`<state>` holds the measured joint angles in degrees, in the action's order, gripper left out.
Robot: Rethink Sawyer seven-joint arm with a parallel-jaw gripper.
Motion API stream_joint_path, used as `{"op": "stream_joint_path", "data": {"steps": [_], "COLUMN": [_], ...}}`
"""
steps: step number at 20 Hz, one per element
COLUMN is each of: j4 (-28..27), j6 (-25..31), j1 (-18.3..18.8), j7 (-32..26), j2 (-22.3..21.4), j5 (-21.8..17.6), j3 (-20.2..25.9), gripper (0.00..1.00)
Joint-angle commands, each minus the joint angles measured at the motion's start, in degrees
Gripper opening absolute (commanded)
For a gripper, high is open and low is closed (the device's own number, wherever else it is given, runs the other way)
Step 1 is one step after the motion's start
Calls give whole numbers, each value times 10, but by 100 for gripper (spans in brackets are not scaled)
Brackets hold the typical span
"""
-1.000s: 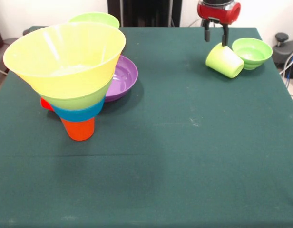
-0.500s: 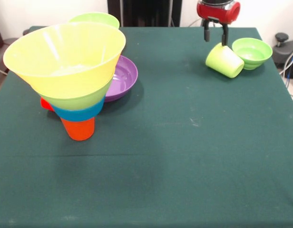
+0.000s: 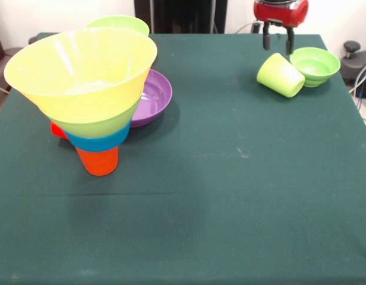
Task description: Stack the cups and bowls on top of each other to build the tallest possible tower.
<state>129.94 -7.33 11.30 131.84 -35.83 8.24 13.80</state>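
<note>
Front view: the gripper (image 3: 277, 43) hangs at the top edge, its two dark fingers (image 3: 267, 40) apart and holding nothing, just above a lime green cup (image 3: 280, 75) that lies tipped on its side on the green bench (image 3: 230, 196). A small lime green bowl (image 3: 315, 65) sits upright against that cup. Well apart on the other side stands the tower (image 3: 85, 95): orange cup, blue bowl, green bowl, yellow bowl (image 3: 82, 71). A purple bowl (image 3: 154, 95) lies just beside it, another green bowl (image 3: 119, 24) behind.

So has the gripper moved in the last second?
Yes. The gripper has risen and shifted toward the small green bowl, still just above the tipped lime cup.
</note>
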Motion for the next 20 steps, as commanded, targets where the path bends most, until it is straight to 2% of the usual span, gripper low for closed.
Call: {"op": "stream_joint_path", "data": {"steps": [1, 10, 20], "j4": [15, -1, 1], "j6": [-13, -20, -13], "j1": [-14, 10, 44], "j7": [127, 98, 77], "j2": [10, 35, 37], "j5": [16, -8, -32], "j3": [54, 46, 47], "gripper": [100, 100, 100]}}
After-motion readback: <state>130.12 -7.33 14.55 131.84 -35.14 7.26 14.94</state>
